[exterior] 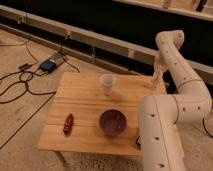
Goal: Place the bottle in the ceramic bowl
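Nearest me, the round glossy deep-purple ceramic bowl (112, 123) sits mouth-up at the front of the slatted wooden table (80, 102), ready to receive, with a small red oblong object (68, 124) to its left and a clear plastic cup (107, 83) upright beyond. At the far right corner the gripper (155, 79) reaches down, fingers drawn in tight. No bottle is between them, and they're well apart from the bowl.
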Robot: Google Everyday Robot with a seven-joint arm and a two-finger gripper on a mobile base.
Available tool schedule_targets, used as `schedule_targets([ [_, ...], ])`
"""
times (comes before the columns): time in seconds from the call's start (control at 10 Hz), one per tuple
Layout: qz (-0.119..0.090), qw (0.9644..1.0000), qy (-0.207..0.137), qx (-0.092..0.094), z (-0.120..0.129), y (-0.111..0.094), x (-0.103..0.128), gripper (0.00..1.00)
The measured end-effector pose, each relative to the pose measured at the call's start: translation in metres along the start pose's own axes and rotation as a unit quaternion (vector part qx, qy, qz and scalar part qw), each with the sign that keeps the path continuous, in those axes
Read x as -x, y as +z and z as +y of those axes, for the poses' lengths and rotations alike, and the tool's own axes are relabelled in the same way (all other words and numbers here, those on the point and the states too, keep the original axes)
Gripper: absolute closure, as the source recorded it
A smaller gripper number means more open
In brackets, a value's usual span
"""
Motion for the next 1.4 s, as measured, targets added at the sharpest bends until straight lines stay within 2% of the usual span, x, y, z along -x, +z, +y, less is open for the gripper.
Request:
schedule_targets([
  [0.2,0.000,1.0000,-0.005,-0.003,-0.003,-0.007,0.001,1.00],
  [0.7,-0.020,0.9996,-0.018,0.004,-0.002,-0.033,0.014,1.00],
  [1.0,-0.025,0.9994,-0.022,0.005,-0.006,-0.042,0.018,1.00],
  [1.4,-0.022,0.9994,-0.026,0.008,-0.010,-0.049,0.016,1.00],
])
